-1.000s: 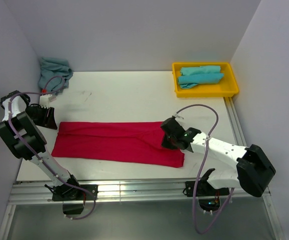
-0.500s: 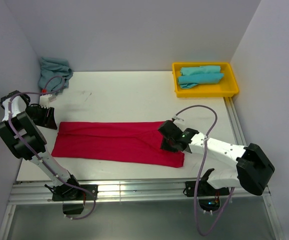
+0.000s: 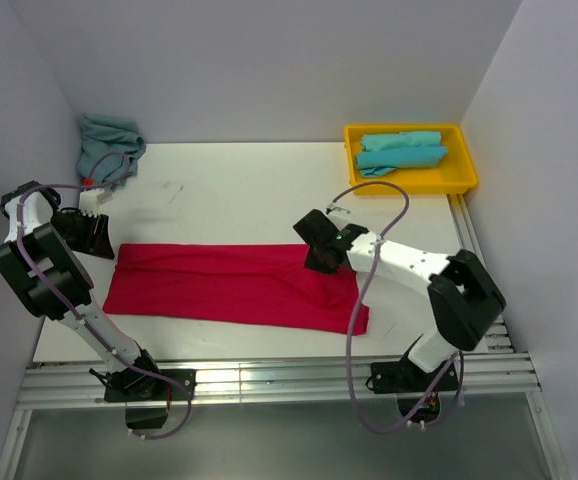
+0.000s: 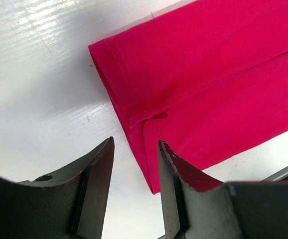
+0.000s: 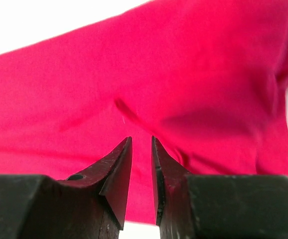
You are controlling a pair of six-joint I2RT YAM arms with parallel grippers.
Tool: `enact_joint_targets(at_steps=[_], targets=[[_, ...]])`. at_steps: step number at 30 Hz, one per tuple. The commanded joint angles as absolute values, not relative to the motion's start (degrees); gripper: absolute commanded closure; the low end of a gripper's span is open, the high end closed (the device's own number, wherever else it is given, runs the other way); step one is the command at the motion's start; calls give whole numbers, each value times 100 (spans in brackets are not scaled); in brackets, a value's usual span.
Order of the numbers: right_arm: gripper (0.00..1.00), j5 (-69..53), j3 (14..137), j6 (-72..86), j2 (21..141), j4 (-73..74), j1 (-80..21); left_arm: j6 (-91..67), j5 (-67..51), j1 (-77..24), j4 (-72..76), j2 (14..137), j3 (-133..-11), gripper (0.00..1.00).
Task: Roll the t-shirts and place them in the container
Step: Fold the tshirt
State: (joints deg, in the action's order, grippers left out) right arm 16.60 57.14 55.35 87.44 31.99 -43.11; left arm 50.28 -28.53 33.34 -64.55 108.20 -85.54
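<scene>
A bright red t-shirt (image 3: 219, 285) lies folded into a long flat strip across the white table (image 3: 239, 190). My left gripper (image 3: 104, 243) hovers at the strip's left end, open; in the left wrist view (image 4: 134, 149) the shirt's hemmed corner (image 4: 134, 79) lies just ahead of the fingers, untouched. My right gripper (image 3: 316, 258) sits over the middle of the strip's right part. In the right wrist view (image 5: 141, 139) its jaws stand narrowly apart above the red cloth (image 5: 134, 64), holding nothing. Rolled turquoise t-shirts (image 3: 399, 150) rest in the tray. Another turquoise t-shirt (image 3: 107, 140) lies crumpled at the back left.
The yellow tray (image 3: 414, 186) stands at the back right corner. White walls close in the table on three sides. A metal rail (image 3: 269, 385) runs along the near edge, between the arm bases.
My right gripper let go of the red cloth, opened, and moved up and left from the strip's right end to the middle of its right part. The left arm has not moved.
</scene>
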Motion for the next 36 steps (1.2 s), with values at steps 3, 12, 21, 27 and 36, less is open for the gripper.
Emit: enact_joint_targets(at_steps=[3, 12, 21, 27, 36], targets=[[68, 1697, 6451, 5195, 9569, 3041, -4201, 5115, -2909, 3331, -6530, 10811, -8710, 55], [59, 1538, 6750, 5150, 10107, 2892, -4192, 5115, -2900, 3322, -6530, 10793, -8692, 55], [83, 1336, 6548, 5203, 9932, 2725, -4192, 5106, -2900, 3331, -6513, 10793, -8657, 55], [98, 1231, 6223, 5300, 9537, 2575, -4280, 5115, -2883, 3331, -6513, 10802, -8657, 55], [100, 1318, 5827, 5598, 8922, 2672, -4789, 5115, -2874, 3331, -6513, 10819, -8666, 55]])
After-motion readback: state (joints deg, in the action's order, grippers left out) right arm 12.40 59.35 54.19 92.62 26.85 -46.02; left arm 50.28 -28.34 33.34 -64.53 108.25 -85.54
